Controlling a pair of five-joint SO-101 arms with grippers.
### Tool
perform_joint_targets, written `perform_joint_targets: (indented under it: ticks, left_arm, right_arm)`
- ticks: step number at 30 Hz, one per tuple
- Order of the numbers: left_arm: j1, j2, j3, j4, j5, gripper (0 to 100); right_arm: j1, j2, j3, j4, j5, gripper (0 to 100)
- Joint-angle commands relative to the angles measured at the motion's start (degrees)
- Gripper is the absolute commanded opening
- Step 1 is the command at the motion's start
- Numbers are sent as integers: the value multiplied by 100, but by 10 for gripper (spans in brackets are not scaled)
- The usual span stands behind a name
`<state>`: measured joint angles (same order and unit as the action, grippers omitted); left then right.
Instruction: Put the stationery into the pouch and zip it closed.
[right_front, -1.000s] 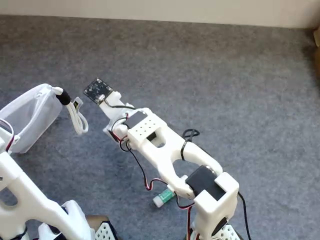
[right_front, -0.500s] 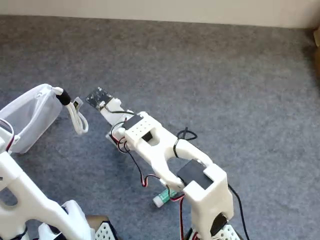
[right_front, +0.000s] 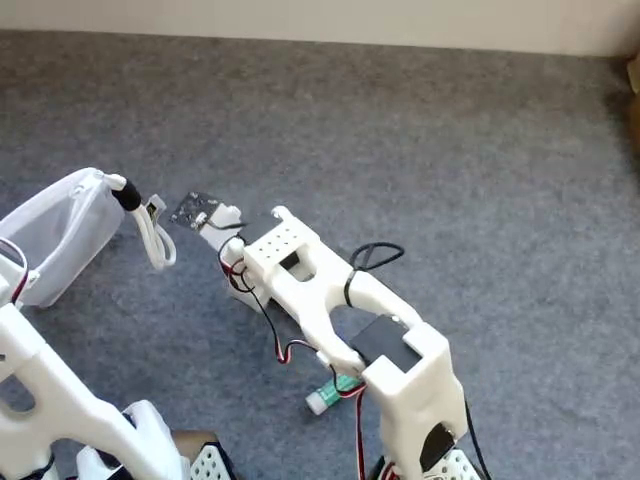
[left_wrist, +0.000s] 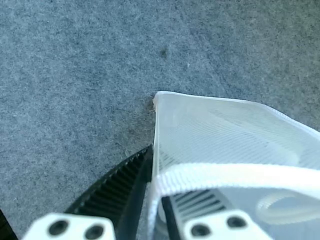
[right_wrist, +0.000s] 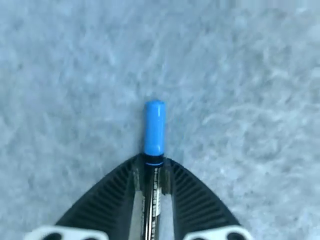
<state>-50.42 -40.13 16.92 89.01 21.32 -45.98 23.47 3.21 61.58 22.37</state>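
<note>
Right end effector (right_wrist: 154, 167) clamped on pen (right_wrist: 154, 127), blue cap leading; pouch (right_front: 60, 235) mouth near ahead, left end effector (left_wrist: 156, 175) pinching its rim.

The grey carpeted worktop (right_front: 480, 150) lies open across its far and right areas. The white right arm (right_front: 320, 290) spans the centre. A white cord loop (right_front: 157, 240) sits between this arm and the white mesh pouch (right_front: 60, 235). A white-capped green cylinder (right_front: 328, 396) lies beneath the arm, near its base.
</note>
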Motion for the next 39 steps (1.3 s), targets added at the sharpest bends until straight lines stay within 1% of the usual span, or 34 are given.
perform_joint_targets:
  ticks: [1,7,12,15,22,29,34,39]
  left_arm:
    - [-75,-22,-48,-79,44,6]
    - [-75,-22,-48,-79,44,6]
    - [-75,-57,-48,-70,44,6]
    - [-57,-57,-57,-70,44,6]
    - [655,-57,-84,-70,44,6]
    - [1007,-66,-92,-62,35,6]
    - [1429,-66,-110,79,35,6]
    - [1851,-66,-66,97,26,6]
  right_arm:
    - [22,-127,-295,312,114,9]
    - [22,-136,-497,409,105,9]
    - [4,-435,-857,1051,105,8]
    - [31,-699,-910,1174,105,8]
    - [207,-1209,-901,1209,105,8]
    - [558,-1868,-901,1165,105,8]
    - [857,-1947,-945,1156,97,8]
    - [901,-1965,-945,1209,97,8]
